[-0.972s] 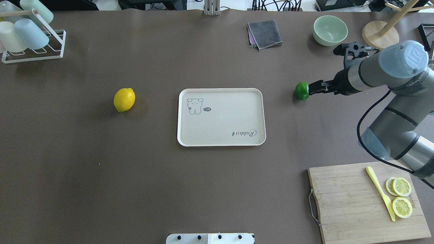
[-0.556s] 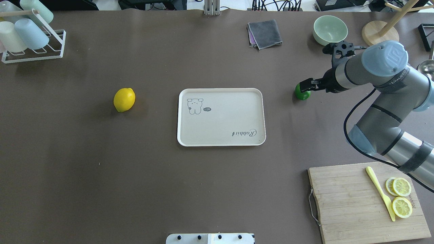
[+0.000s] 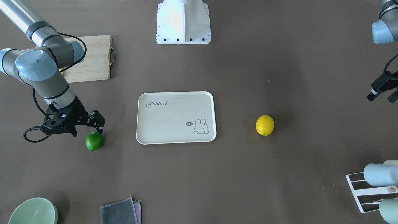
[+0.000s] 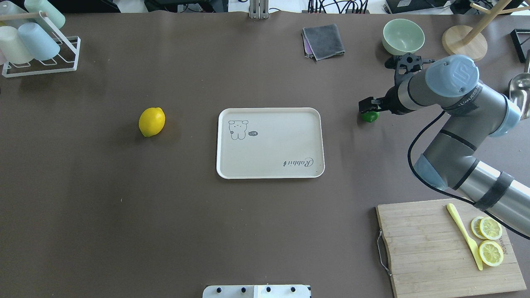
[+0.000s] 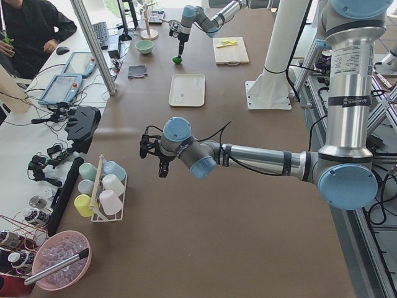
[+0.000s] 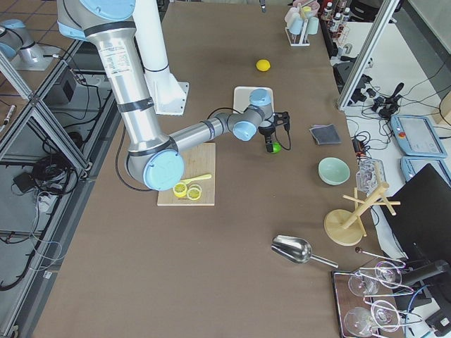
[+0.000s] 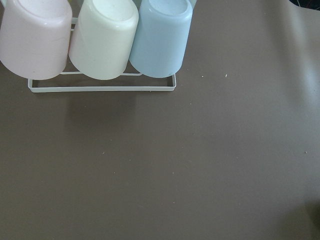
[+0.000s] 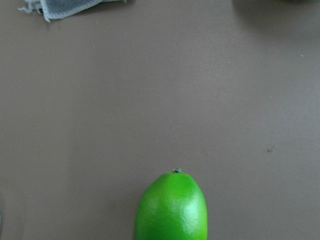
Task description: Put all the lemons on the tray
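The green lemon (image 4: 369, 117) lies on the table right of the cream tray (image 4: 269, 174). It also shows in the front view (image 3: 94, 141) and fills the bottom of the right wrist view (image 8: 171, 207). My right gripper (image 4: 367, 106) hangs just above it, jaws apart and empty; in the front view (image 3: 97, 122) it sits over the fruit's far side. The yellow lemon (image 4: 151, 121) lies left of the tray. The tray (image 3: 175, 141) holds nothing. My left gripper (image 3: 381, 96) is open and empty at the table's far left, near the cup rack.
A cup rack (image 4: 39, 66) stands at the back left. A grey cloth (image 4: 323, 40), a green bowl (image 4: 403, 36) and a wooden stand (image 4: 463, 41) sit at the back right. A cutting board (image 4: 426, 248) with lemon slices (image 4: 490, 252) and a yellow knife (image 4: 463, 236) is at the front right.
My right arm has swung left and its gripper has come over the green lemon, covering most of it from above. Both lemons and the tray have not moved.
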